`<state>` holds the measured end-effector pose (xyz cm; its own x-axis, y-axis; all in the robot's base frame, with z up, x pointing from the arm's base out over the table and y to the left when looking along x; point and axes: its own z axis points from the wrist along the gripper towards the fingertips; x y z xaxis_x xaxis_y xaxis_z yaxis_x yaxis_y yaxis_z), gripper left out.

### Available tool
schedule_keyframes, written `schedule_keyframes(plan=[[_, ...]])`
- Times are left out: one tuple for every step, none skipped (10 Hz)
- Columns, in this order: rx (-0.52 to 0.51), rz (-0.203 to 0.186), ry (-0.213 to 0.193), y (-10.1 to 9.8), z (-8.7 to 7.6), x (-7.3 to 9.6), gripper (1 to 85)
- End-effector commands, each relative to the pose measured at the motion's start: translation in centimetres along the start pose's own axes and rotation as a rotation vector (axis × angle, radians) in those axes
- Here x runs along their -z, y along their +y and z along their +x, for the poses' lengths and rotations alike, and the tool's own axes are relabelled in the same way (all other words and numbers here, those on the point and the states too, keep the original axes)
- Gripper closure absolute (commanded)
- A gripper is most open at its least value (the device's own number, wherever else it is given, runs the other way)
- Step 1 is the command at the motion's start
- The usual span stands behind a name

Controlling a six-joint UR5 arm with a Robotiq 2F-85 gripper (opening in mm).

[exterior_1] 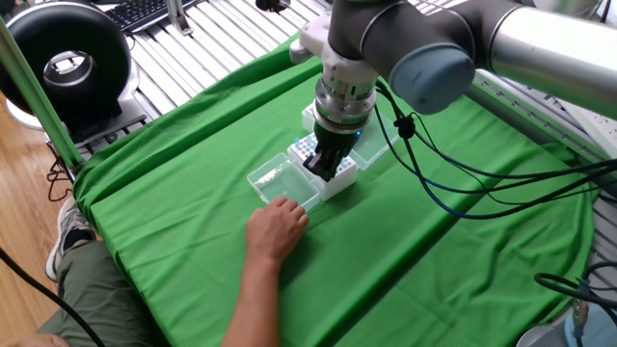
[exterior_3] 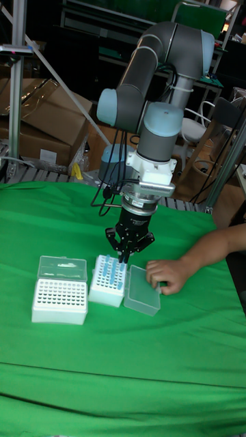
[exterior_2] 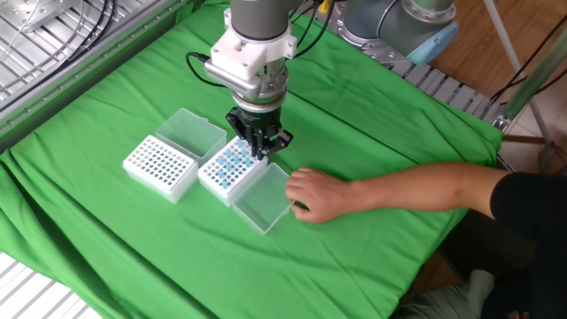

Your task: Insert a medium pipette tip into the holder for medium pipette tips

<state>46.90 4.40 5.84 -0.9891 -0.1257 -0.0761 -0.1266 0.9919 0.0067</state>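
The holder for medium pipette tips [exterior_2: 225,169] is a white rack with several blue-topped tips, also seen in the tall view [exterior_3: 108,280] and partly hidden behind the fingers in the first fixed view [exterior_1: 333,178]. My gripper [exterior_2: 259,152] [exterior_3: 126,257] [exterior_1: 324,171] hangs just over the rack's right edge, pointing straight down. Its fingers are pinched together on a thin medium pipette tip that barely shows below them. Whether that tip touches the rack is too small to tell.
A person's hand [exterior_2: 314,193] [exterior_3: 167,274] rests at the holder's open clear lid [exterior_2: 264,200] [exterior_1: 281,181]. A second white rack [exterior_2: 159,167] [exterior_3: 60,300] with empty holes and its own open lid [exterior_2: 190,133] stands beside it. Green cloth [exterior_2: 372,257] covers the table.
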Motion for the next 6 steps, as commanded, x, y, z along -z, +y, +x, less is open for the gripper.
schedule_keyframes(plan=[[-0.008, -0.008, 0.014, 0.2, 0.4, 1.1, 84.7], [-0.008, -0.007, 0.033, 0.3, 0.7, 2.0, 84.7], [-0.007, -0.006, 0.05, 0.4, 0.8, 3.2, 84.7], [0.001, -0.007, 0.071, 0.4, 0.7, 4.9, 84.7], [0.007, -0.005, 0.087, 0.4, 0.4, 6.5, 84.7], [0.012, 0.001, 0.097, 0.3, -0.1, 7.8, 84.7]])
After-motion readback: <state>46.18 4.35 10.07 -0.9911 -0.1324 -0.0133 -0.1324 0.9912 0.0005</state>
